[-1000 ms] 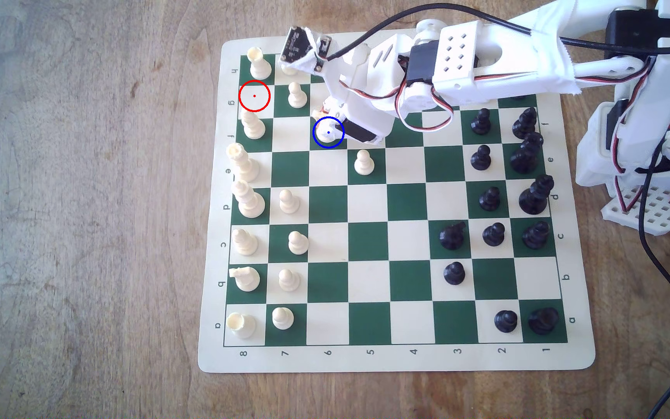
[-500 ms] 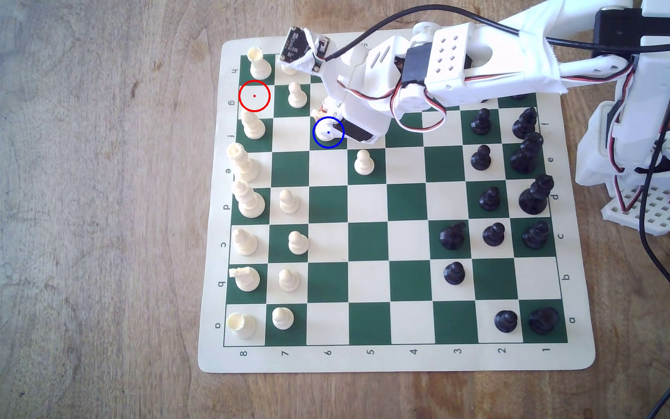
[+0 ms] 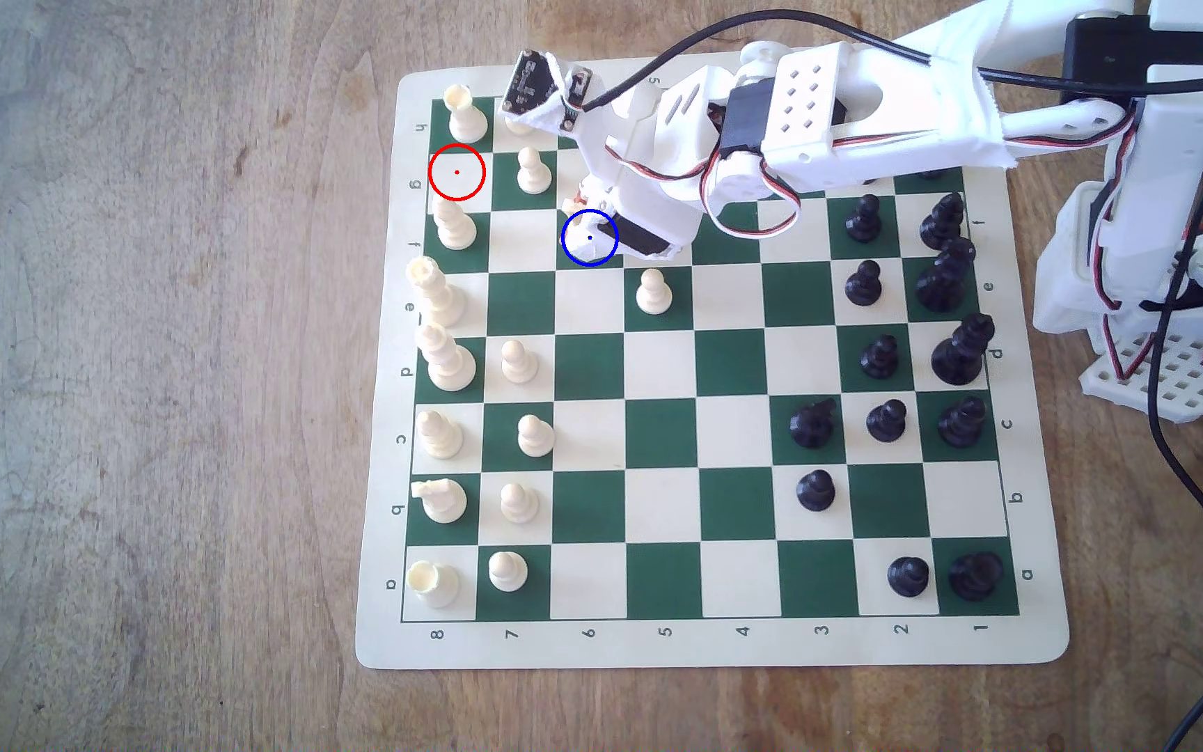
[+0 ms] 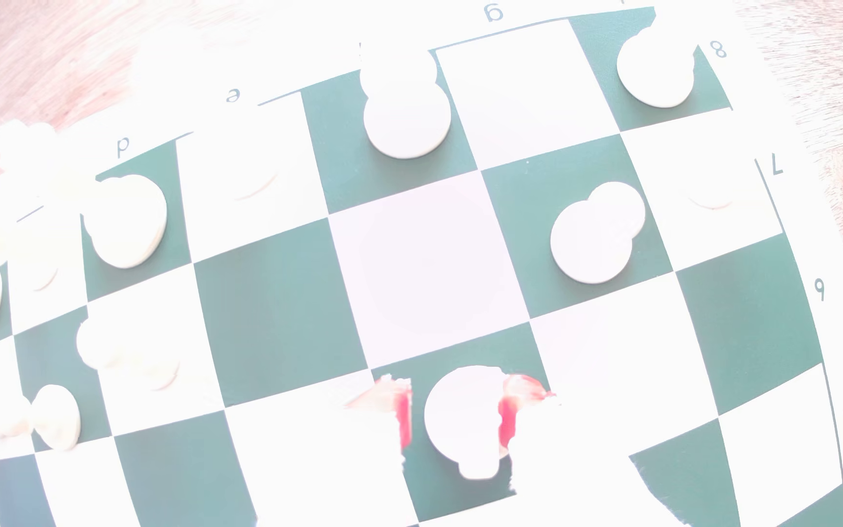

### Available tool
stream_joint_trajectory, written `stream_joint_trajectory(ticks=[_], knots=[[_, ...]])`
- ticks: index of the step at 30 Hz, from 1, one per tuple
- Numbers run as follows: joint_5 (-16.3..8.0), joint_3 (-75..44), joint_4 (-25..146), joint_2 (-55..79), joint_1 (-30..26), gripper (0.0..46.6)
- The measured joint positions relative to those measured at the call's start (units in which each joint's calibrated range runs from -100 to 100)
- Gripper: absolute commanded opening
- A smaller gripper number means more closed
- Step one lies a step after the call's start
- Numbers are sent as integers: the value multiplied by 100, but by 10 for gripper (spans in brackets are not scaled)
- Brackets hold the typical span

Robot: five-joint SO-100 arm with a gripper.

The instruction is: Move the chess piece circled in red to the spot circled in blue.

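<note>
The cream-white knight point(image 4: 462, 415) stands on a dark green square between my red-tipped fingers point(image 4: 403, 415). A sliver of green shows between the piece and one finger, while the other finger sits right at its edge. My gripper point(image 3: 584, 225) point(image 4: 460, 392) is open around it. In the exterior view the gripper hangs over the blue-ringed spot point(image 3: 589, 237) and covers most of the knight. The red-ringed cream square point(image 3: 457, 172) on the exterior view's left is bare.
Cream pieces stand close by: a pawn point(image 3: 653, 291), a pawn point(image 3: 533, 171), a bishop point(image 3: 454, 224) and a rook point(image 3: 466, 114). Black pieces point(image 3: 864, 282) line the exterior view's right. A black cable point(image 3: 1192, 477) runs past the arm's base.
The arm moved slightly down. The jaw over the blue ring has spread a little, and the knight stays on that square.
</note>
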Motion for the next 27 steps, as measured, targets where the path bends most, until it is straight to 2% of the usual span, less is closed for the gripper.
stream_joint_trajectory(ticks=[20,27], knots=[[-10,0,335,-17,59,120],[-24,0,948,-737,52,120]])
